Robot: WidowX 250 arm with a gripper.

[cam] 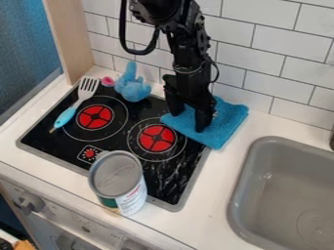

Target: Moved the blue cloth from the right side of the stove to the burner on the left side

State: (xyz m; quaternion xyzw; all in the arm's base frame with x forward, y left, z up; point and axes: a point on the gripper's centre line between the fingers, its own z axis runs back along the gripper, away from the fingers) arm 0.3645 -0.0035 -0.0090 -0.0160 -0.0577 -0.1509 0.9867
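Blue cloth: lying flat at the back right corner of the stove, the blue cloth (228,117) is partly on the black top and partly on the white worktop (238,141).
End effector: the end effector (188,122) hangs right over the cloth, its two fingers well spread, with blue showing between them; I can't see it gripping anything.
Arm: black, the arm (189,53) comes down from the top, in front of the tiled wall (274,63).
Stove: black with a grey rim, the stove (32,146) has a red left burner (95,116) and a red right burner (156,138).
Spatula: the spatula (78,103) rests beside the left burner, slotted head toward the back, blue handle toward the front.
Soft toy: a light blue soft toy (133,89) sits at the stove's back edge, a small pink thing (108,82) just beside it.
Can: a grey-topped can (118,181) stands upright at the front of the stove.
Sink: the grey sink (287,185) is at the right.
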